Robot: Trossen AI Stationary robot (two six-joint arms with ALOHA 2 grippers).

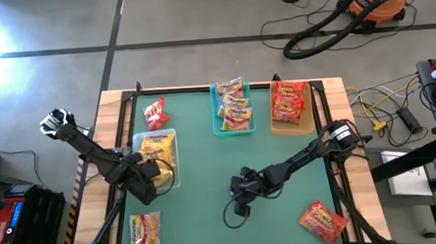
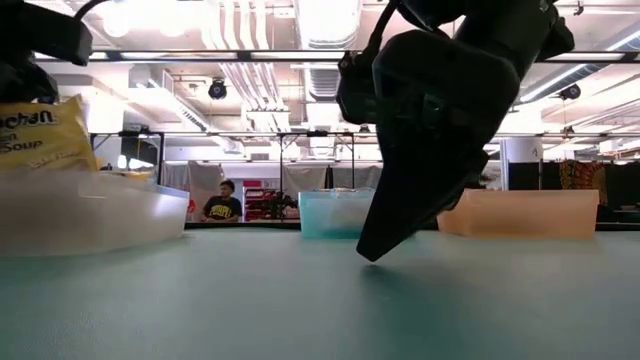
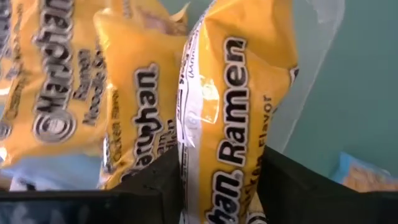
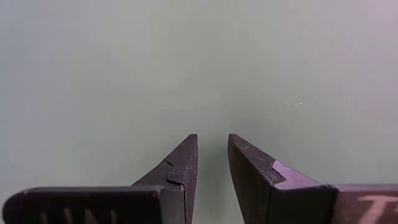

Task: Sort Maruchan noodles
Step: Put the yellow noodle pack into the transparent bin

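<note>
overhead, fluorescent-lit workshop; green tabletop (image 1: 205, 167) bare under the narrow empty right gripper (image 4: 211, 155), left gripper (image 3: 217, 186) straddling a yellow packet (image 3: 233, 106).

Dark claw (image 2: 385, 245) tip on mat; yellow packet (image 2: 45, 135) above clear tray (image 2: 90, 215).

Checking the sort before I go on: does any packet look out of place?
Three packets lie loose on the mat: a red one beside the clear tray, a yellow one and another red one near the front edge.

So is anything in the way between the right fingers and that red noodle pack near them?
Nothing visible. Only bare green table lies between the right fingers and the red pack.
</note>
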